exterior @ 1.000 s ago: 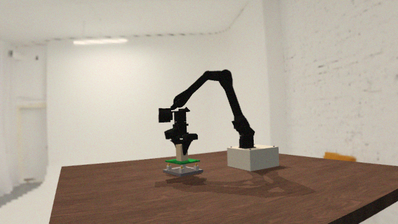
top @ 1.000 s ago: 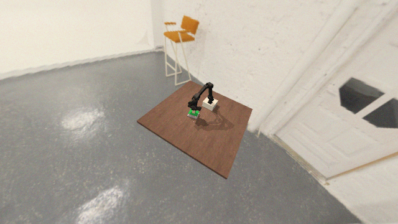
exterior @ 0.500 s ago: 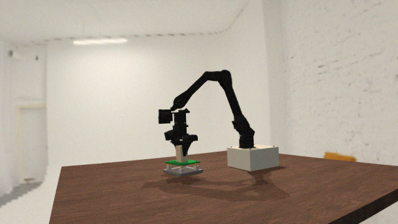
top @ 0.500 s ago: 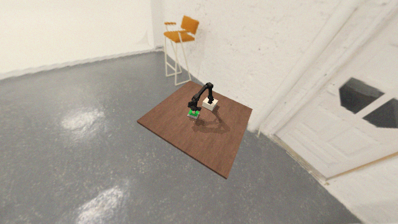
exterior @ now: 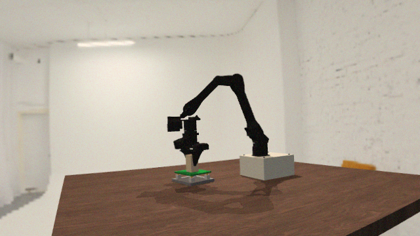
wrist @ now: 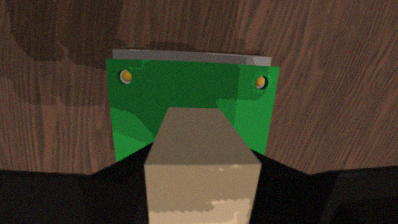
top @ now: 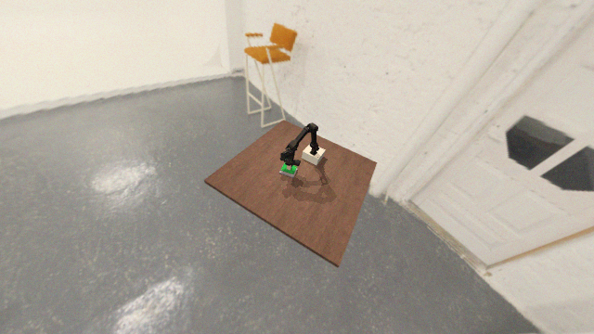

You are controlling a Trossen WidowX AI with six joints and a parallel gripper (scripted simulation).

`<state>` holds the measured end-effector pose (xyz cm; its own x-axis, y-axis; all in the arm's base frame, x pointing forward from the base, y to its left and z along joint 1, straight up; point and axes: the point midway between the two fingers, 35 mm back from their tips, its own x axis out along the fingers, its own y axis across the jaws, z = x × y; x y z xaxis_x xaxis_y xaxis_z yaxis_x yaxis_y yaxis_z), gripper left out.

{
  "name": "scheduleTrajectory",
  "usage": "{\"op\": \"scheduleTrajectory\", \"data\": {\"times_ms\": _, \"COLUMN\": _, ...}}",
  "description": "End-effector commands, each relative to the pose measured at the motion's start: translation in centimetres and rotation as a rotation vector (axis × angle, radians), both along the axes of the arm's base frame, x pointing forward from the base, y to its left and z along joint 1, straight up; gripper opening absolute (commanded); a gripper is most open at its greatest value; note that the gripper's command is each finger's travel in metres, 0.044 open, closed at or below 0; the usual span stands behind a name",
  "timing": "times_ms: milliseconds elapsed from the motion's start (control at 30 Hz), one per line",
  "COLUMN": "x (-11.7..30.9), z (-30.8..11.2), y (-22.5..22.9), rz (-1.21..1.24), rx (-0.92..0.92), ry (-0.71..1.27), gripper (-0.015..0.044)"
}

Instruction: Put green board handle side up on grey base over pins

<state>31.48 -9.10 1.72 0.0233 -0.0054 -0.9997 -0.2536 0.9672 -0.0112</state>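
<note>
Pincer (top: 290, 166) (exterior: 192, 162) is squeezing the tan handle (exterior: 191, 163) (wrist: 202, 192). Under the handle, the green board (top: 287, 169) (exterior: 180, 172) (wrist: 190, 85) sits over the grey base (top: 289, 173) (exterior: 191, 183) (wrist: 190, 54). Two gold pins (wrist: 126, 76) show in its holes. I think I'm setting it down; next, I should check it's flat, let go, then go straight up.

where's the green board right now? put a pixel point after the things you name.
In the exterior view, the green board (top: 284, 167) (exterior: 204, 172) (wrist: 190, 85) is directly above the grey base (top: 289, 174) (exterior: 195, 182) (wrist: 180, 54), below the gripper (exterior: 192, 161), left of the arm's white mounting box (top: 310, 158) (exterior: 252, 168).
</note>
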Motion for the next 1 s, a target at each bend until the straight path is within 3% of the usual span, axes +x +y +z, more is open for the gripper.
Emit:
{"op": "scheduleTrajectory", "data": {"times_ms": 0, "x": 0.0, "z": 0.0, "y": 0.0, "rz": 0.000, "rx": 0.000, "ry": -0.001, "gripper": 0.0131}}
{"op": "scheduleTrajectory", "data": {"times_ms": 400, "x": 0.0, "z": 0.5, "y": 0.0, "rz": 0.000, "rx": 0.000, "ry": -0.001, "gripper": 0.0440}}
{"op": "scheduleTrajectory", "data": {"times_ms": 967, "x": -0.4, "z": 8.3, "y": 0.1, "rz": 0.000, "rx": -0.001, "ry": -0.003, "gripper": 0.0440}}
